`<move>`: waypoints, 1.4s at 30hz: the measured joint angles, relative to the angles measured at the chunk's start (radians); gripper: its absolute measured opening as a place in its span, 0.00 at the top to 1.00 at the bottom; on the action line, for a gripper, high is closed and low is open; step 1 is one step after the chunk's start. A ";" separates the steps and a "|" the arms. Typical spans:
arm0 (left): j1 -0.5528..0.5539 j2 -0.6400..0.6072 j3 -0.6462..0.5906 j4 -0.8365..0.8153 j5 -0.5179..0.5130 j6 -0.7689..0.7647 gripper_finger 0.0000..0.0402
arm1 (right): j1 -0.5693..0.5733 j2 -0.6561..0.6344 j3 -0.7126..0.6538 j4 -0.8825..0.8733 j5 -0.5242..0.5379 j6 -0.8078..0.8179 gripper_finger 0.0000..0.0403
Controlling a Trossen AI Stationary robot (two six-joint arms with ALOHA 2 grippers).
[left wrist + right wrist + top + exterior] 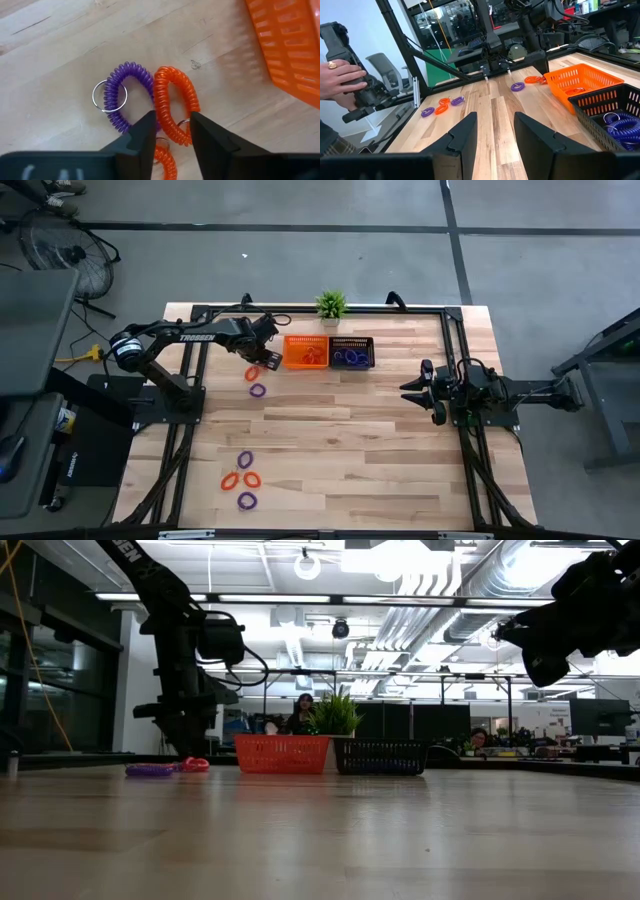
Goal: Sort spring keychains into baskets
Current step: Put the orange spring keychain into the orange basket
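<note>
Starting at your left, the left gripper (262, 352) is low over the table (350, 440), just left of the orange basket (306, 352). In its wrist view the fingers (142, 137) stand a narrow way apart, astride the near edge of an orange keychain (172, 102); you cannot tell whether they press on it. A purple keychain (125, 97) lies touching that orange one on its far side from the basket, with its metal ring (109, 95) flat on the wood. A second orange coil (165, 160) shows between the fingers, closer to the wrist.

From above you see this pair as an orange loop (254, 373) and a purple loop (258, 390) just below the gripper.

Further toward the table's near edge lies a loose group: a purple keychain (245, 460), two orange ones (230, 480) (251, 478) side by side, and another purple one (246, 501).

Moving right, the orange basket holds orange coils, and the black basket (352, 352) touching its right side holds purple coils (620, 125). A small green plant (331, 304) stands just behind the two baskets.

At the far right, the right gripper (418, 390) hangs above the table's right side, well apart from the baskets, fingers a narrow way apart and holding nothing. Its wrist view shows a person's hand (340, 80) on a device beyond the table.
</note>
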 joint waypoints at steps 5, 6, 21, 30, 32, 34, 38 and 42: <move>0.000 0.000 0.000 0.000 0.000 0.000 0.80 | 0.000 0.000 0.000 0.000 0.000 0.000 0.69; 0.000 0.000 0.000 0.000 -0.001 0.000 0.81 | 0.000 0.000 0.000 0.000 0.000 0.000 0.69; -0.022 0.071 0.000 0.033 -0.001 -0.005 0.84 | 0.000 0.000 0.000 0.000 0.000 0.000 0.69; -0.053 0.130 0.004 0.040 -0.026 0.002 0.84 | 0.000 0.000 0.000 0.000 0.003 0.000 0.69; -0.054 0.130 0.003 0.040 -0.031 0.013 0.84 | 0.000 0.000 0.000 0.000 0.004 0.000 0.69; -0.054 0.131 0.003 0.040 -0.029 0.021 0.84 | 0.000 0.000 0.000 0.000 0.004 0.000 0.69; -0.053 0.132 0.003 0.040 -0.027 0.027 0.89 | 0.000 0.000 0.000 0.000 0.004 0.000 0.69; -0.053 0.133 0.003 0.034 -0.027 0.028 0.97 | 0.000 0.000 0.000 0.000 0.004 0.000 0.69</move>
